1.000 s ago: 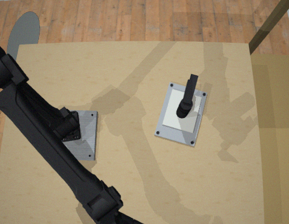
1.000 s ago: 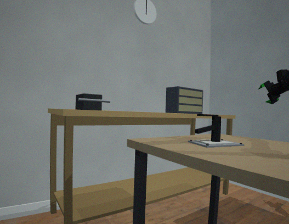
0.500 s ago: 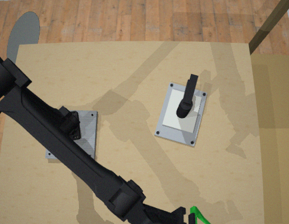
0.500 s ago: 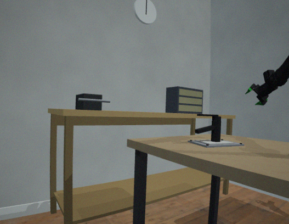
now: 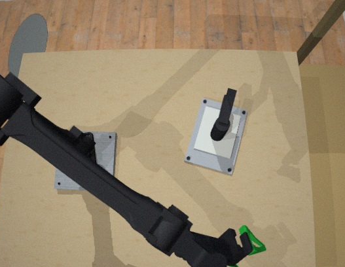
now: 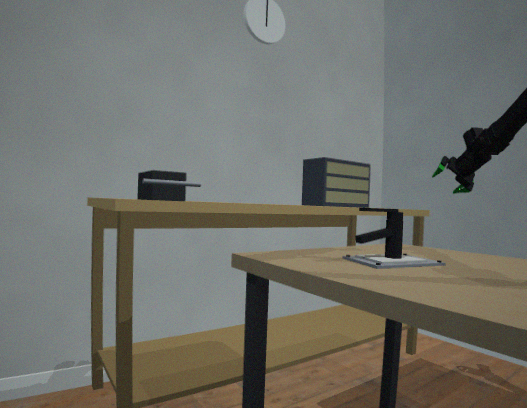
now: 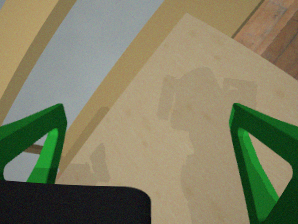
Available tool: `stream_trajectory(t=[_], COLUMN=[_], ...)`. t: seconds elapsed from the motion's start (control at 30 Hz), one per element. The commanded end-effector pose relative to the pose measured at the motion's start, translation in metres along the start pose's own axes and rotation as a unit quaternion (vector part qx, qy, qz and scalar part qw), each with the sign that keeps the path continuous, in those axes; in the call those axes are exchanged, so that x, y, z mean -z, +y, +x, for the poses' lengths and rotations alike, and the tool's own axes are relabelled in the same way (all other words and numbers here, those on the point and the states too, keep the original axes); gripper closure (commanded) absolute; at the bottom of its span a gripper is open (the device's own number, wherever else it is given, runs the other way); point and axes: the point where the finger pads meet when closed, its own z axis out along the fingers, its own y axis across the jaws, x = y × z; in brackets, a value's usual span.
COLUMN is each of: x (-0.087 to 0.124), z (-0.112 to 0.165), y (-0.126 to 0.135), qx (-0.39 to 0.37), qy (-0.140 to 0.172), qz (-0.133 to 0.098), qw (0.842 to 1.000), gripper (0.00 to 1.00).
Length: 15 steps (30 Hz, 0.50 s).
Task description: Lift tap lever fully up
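Tan tabletop (image 5: 158, 82); gripper (image 6: 452, 176) spread, empty, high and well apart from tap's lever (image 6: 378, 209): misjudged descent could knock lever sideways.

a plain workshop or test room is shown: bare grey walls, a wall clock (image 6: 264, 19), a wooden plank floor (image 6: 371, 385). a wooden workbench (image 6: 216, 206) is set by the wall, with a small drawer cabinet (image 6: 336, 183) on it, and a tabletop (image 5: 164, 82) is fitted with bolted metal plates (image 5: 214, 141).
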Motion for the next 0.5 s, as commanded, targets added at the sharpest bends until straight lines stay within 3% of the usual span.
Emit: stream_trajectory(t=[0.0,0.2,0.23,0.47], x=[-0.014,-0.014,-0.023,-0.023], z=[-0.009,-0.009,0.012,0.012], y=[0.033,0.033,0.052,0.052], qx=[0.062,0.062,0.108,0.108], qy=[0.017,0.017,0.052,0.052], qz=[-0.005,-0.005,-0.003,-0.003], qw=[0.998,0.998,0.993,0.993], gripper=[0.0,0.0,0.0,0.0])
